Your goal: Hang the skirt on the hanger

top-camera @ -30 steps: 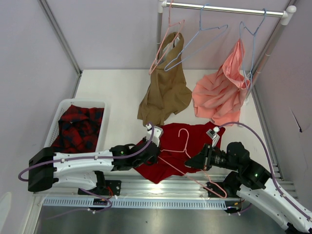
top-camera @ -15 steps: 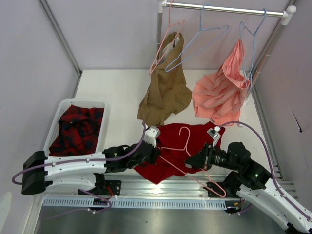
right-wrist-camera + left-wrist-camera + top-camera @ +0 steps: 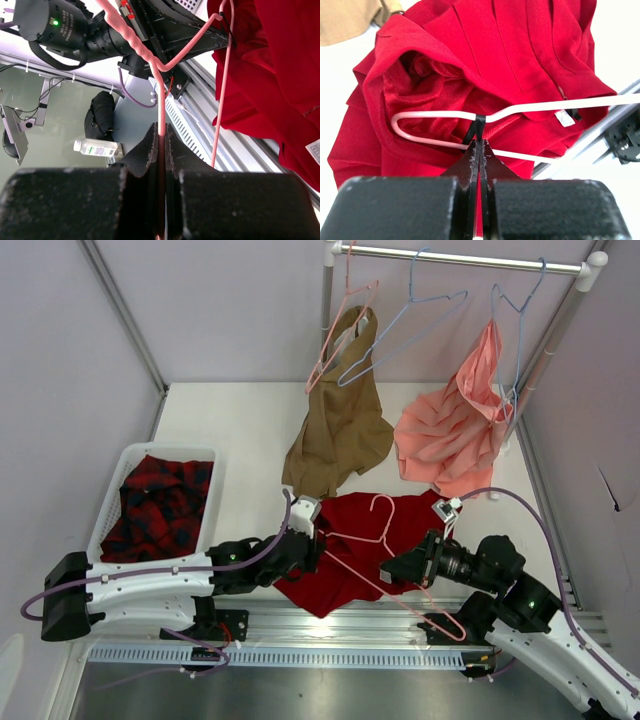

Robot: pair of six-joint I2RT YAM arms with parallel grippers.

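Note:
The deep-red skirt (image 3: pixel 345 545) lies crumpled on the white table near the front edge. The pale-pink hanger (image 3: pixel 372 540) slants across it, hook (image 3: pixel 381 503) to the rear and one long wire running out past the table's front. My left gripper (image 3: pixel 306 543) sits at the skirt's left edge. It is shut on a thin black loop of the skirt (image 3: pixel 510 55), right at the hanger's rounded end (image 3: pixel 440 115). My right gripper (image 3: pixel 396 567) is shut on the hanger's wire (image 3: pixel 160 100), with the skirt (image 3: pixel 280 75) to its left.
A white basket (image 3: pixel 170 448) at the left holds a red-and-black plaid garment (image 3: pixel 160 500). A tan garment (image 3: pixel 340 430), a salmon-pink garment (image 3: pixel 450 440) and a light-blue hanger (image 3: pixel 400 330) hang from the rail (image 3: pixel 460 258) behind. A metal rail (image 3: pixel 300 625) borders the front.
The hanger's hook has shifted slightly back and to the right. My right gripper has edged up with the wire. My left arm has risen a little, still gripping.

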